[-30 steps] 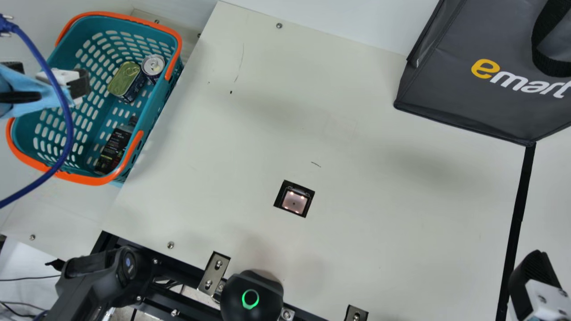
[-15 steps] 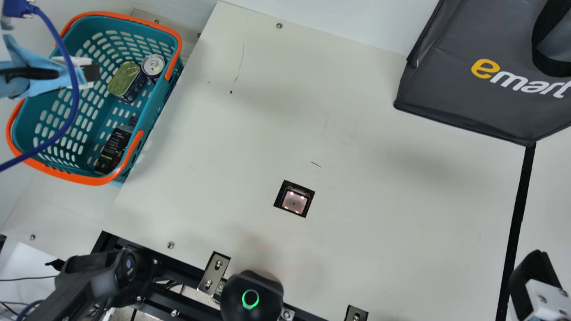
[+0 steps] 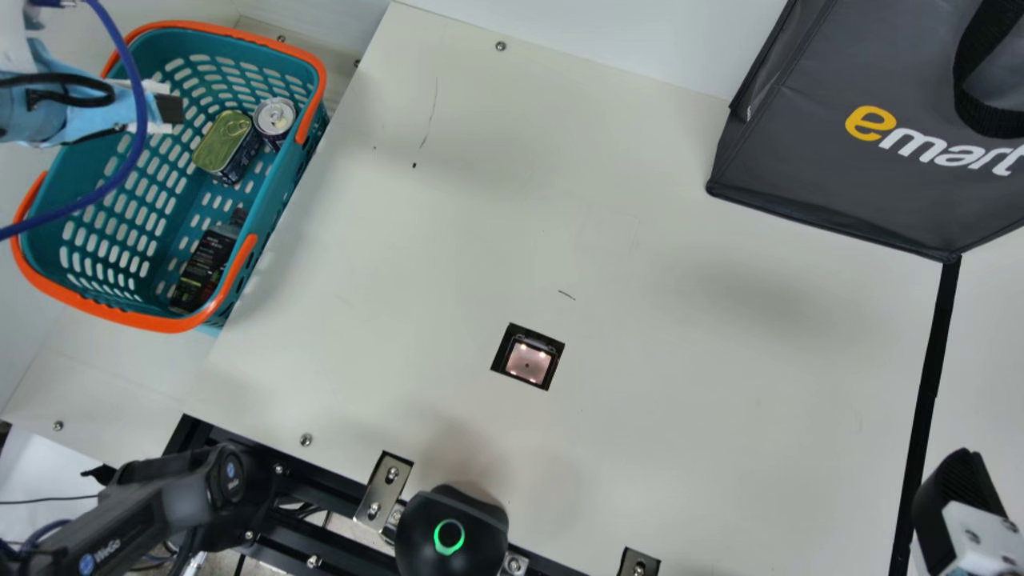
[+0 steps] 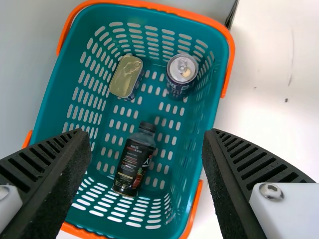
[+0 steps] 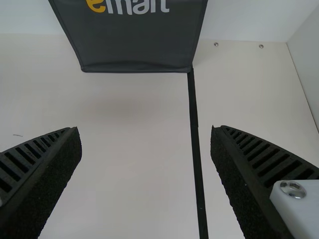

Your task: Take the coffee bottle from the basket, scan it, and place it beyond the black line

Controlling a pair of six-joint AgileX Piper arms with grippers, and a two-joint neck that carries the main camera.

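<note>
Left arm's tool (image 4: 147, 133), its ribbed fingers spread and holding nothing, hangs over the basket (image 3: 168, 322) at the start of a checkout run. In the last second, the main view shows, it has shifted across the basket toward the side farther from the robot, while the coffee bottle (image 3: 204, 268) has stayed put. The pickup appears to be at the lining-up stage, with scan and placement both to come.

The bottle lies inside the basket at the end nearer the robot, cap toward the oblong tin (image 3: 224, 148) and the round can (image 3: 274, 118) at the other end. From the left wrist view it sits ahead of the tool, between the fingers and well apart from them, so a descent into the basket, with care for its side wall, looks to be the next call.

Out on the bench (image 3: 680, 240) to the basket's right, the scanner window (image 3: 528, 362) waits, with the black line (image 3: 928, 384) farther from the basket. Near that line, the right arm's tool (image 5: 145, 130) stands open and unladen.
</note>
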